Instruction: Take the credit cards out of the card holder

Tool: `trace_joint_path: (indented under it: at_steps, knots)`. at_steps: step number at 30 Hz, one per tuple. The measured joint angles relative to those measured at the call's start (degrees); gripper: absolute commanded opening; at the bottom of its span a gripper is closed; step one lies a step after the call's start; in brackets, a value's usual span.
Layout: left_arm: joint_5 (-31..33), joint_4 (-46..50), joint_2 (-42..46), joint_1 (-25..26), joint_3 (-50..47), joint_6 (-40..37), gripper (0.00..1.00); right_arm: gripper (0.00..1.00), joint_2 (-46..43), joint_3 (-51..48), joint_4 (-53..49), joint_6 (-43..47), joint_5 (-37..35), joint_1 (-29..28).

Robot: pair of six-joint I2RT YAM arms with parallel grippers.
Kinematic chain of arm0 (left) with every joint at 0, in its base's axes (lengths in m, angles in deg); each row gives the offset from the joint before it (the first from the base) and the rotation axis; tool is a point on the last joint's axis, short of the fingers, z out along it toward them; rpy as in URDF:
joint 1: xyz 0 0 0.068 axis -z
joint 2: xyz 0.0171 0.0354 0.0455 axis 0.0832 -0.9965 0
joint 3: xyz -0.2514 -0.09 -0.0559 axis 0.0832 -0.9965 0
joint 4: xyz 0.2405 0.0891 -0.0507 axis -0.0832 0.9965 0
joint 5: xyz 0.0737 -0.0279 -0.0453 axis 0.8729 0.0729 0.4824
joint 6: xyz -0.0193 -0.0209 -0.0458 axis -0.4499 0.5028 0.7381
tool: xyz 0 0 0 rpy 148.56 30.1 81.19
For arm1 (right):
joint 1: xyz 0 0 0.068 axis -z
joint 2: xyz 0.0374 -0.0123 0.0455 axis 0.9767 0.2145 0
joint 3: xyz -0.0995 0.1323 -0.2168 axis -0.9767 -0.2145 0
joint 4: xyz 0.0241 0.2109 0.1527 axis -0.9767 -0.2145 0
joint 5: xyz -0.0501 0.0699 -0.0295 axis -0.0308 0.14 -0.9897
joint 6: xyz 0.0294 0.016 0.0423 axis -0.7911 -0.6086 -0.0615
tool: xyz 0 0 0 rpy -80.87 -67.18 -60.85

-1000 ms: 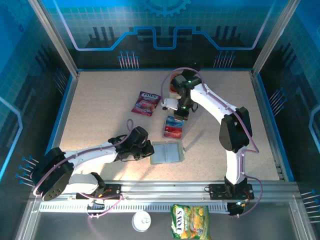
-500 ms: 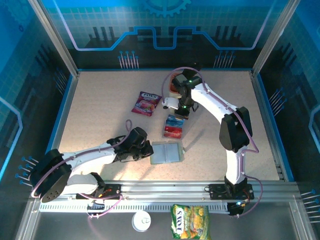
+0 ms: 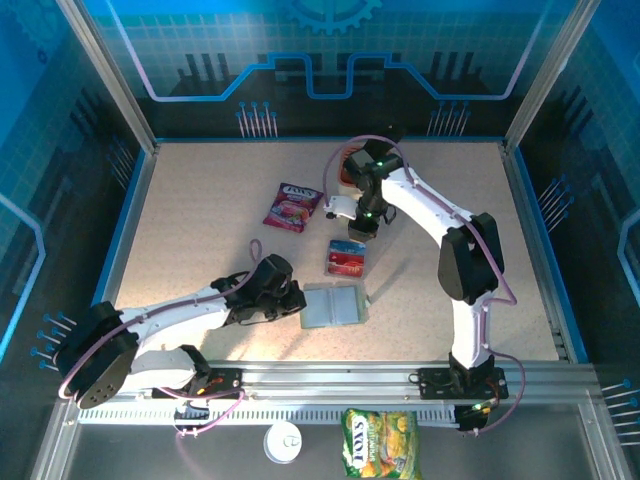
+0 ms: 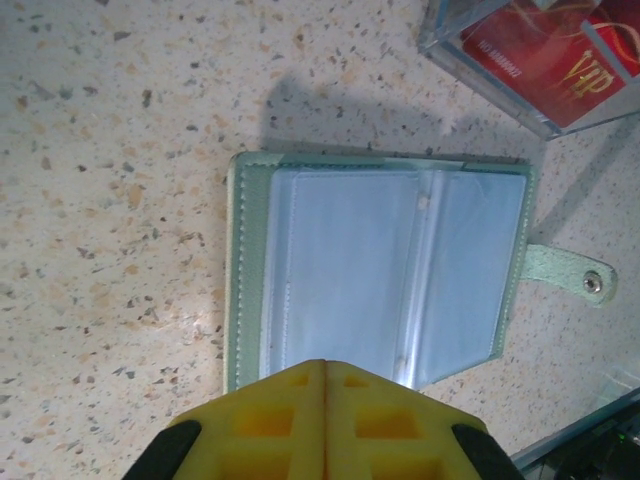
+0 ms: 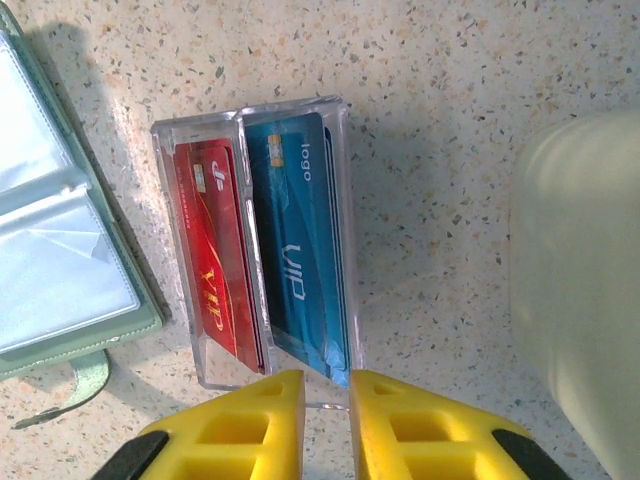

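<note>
Pressed together, left claw [image 4: 325, 370] over the edge of the card holder [image 4: 380, 270], laid open and flat on the desk [image 4: 120, 120]. Near it, red and blue credit cards [image 5: 300, 250] side by side in a clear tray [image 5: 250, 110]. Slightly spread, right claw [image 5: 326, 385] at the tray's end.

The red card [image 5: 222, 255] carries "VIP" in gold letters running along its length; in the left wrist view a gold "VIP" also shows on red, beside small white print too blurred to read. The blue card [image 5: 300, 250] bears "VIP" in pale letters and the word "logo" near one end. The purple-red snack packet [image 3: 292, 206] has white brand lettering, and the green-yellow packet [image 3: 378, 440] has brand lettering too small to make out.
</note>
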Motion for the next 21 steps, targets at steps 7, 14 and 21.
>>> trace_joint_path:
  at_steps: [7,14,21]
  knots:
    - [0.0,0.6,0.0,0.0,-1.0,0.0,0.01,0.22,-7.0,-7.2,5.9,-11.5,0.6,-0.5]
    - [-0.1,0.1,-2.1,0.0,-1.3,0.0,0.00,0.23,-15.8,-21.9,18.4,-33.3,4.7,-5.3]
    - [-0.3,-0.8,-3.8,0.0,-1.4,0.0,0.00,0.22,-19.4,-34.9,29.6,-54.6,11.2,-8.9]
